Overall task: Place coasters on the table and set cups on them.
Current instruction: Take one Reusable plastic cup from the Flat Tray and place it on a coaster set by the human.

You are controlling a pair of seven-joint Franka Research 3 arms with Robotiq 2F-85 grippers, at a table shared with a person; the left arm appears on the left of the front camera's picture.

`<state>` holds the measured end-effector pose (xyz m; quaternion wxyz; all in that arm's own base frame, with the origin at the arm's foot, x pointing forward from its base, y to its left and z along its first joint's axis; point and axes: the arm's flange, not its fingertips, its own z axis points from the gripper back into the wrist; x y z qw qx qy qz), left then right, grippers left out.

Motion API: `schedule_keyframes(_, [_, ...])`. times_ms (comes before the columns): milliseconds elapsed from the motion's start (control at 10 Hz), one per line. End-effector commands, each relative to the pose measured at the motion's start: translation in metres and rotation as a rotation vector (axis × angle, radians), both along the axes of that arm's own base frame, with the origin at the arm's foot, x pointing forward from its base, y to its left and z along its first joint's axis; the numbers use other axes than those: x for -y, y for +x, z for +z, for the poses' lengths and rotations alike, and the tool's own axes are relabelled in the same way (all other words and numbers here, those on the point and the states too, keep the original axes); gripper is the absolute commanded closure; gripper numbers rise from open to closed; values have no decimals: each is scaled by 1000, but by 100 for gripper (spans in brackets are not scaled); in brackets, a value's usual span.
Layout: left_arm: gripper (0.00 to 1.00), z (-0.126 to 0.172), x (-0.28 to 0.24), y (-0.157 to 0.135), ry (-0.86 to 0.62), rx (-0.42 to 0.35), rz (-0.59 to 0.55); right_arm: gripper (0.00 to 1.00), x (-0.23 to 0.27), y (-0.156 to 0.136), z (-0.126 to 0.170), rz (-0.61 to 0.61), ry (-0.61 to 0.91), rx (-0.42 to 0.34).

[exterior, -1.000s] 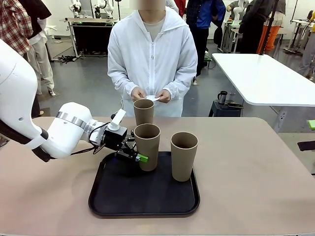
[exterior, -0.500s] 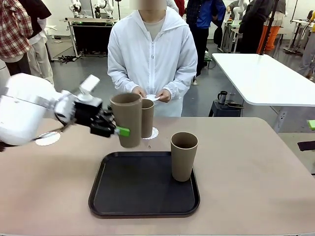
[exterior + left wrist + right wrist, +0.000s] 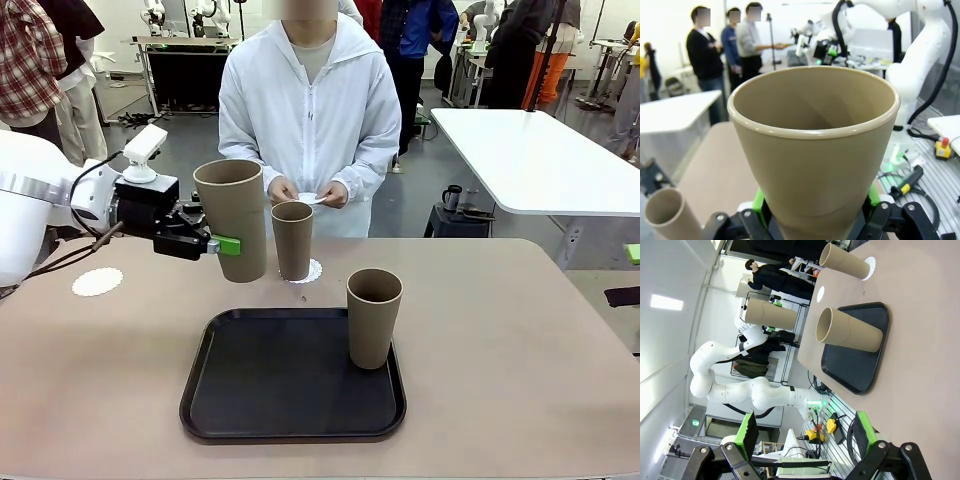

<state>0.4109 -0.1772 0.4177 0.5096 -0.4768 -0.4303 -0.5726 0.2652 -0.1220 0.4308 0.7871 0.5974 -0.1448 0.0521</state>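
Left gripper (image 3: pixel 222 245) holds a cup (image 3: pixel 232 215) aloft over the counter (image 3: pixel 500 330), right of the empty coaster (image 3: pixel 97 282). Right gripper (image 3: pixel 805 435) gapes wide, empty. Lowered off-centre or tilted, the cup could miss the coaster or topple.

A black tray (image 3: pixel 280 390) with rounded corners lay flat at the near middle, most of its floor bare. Beyond it, at the far side, stood a person in a white zipped jacket (image 3: pixel 310 120). A white table (image 3: pixel 530 160) stood to the far right. Near its left end a small dark mug (image 3: pixel 452 196) sat on a low black stand (image 3: pixel 465 220). At the far left stood a person in a plaid shirt (image 3: pixel 28 50), and farther back a dark cabinet (image 3: pixel 190 78).
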Motion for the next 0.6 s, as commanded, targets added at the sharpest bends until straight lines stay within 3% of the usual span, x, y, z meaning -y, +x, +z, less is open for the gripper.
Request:
schedule_keyframes(0, [100,0,5,5,2,7,-2,0,1,0,0,4,12,17])
schedule_keyframes(100, [100,0,5,5,2,7,-2,0,1,0,0,4,12,17])
schedule_keyframes(200, [16,-3,2,0,2,-7,-5,0,1,0,0,4,12,17])
schedule_keyframes(500, [16,-14,-139,3,61,0,272,0,1,0,0,4,12,17])
